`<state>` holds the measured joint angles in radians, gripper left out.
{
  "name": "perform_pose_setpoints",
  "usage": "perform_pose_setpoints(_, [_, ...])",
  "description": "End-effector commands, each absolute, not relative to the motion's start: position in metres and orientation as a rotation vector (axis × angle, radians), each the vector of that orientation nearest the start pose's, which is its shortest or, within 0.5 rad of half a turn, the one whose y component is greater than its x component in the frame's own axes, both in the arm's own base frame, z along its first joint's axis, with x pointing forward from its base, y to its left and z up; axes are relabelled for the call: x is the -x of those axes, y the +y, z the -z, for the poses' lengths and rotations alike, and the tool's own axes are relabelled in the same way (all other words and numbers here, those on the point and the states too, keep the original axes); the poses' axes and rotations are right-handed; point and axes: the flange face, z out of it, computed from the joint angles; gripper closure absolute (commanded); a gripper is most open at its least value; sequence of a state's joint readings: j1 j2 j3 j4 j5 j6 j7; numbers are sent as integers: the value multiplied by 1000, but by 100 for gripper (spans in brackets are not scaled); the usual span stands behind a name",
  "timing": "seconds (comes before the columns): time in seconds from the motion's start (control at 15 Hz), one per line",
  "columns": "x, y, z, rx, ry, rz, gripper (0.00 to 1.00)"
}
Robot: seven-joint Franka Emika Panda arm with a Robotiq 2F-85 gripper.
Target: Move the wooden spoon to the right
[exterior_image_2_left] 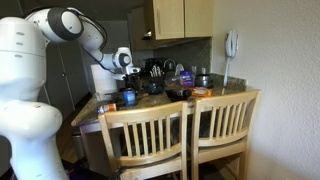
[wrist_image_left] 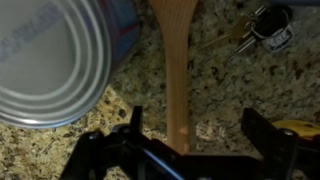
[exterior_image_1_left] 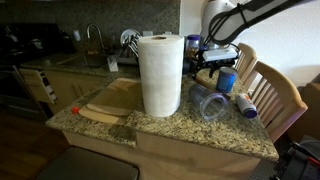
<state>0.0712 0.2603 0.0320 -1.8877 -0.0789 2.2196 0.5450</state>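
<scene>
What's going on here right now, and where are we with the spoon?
The arm's gripper is down close to the granite counter, with its jaws open and straddling the handle of the wooden spoon. The spoon lies flat on the counter and is not yet gripped. A tin can sits close on one side of it, and a bunch of keys lies on the other side, near the spoon's bowl end.

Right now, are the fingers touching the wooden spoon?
Apart. The wrist view shows the wooden spoon handle lying between the open fingers, with bare granite visible on both sides of it.
</scene>
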Motion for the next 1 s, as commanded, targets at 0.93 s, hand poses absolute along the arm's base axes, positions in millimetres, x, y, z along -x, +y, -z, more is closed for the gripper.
perform_pose_setpoints(0.93, [-627, 54, -352, 3115, 647, 27, 0])
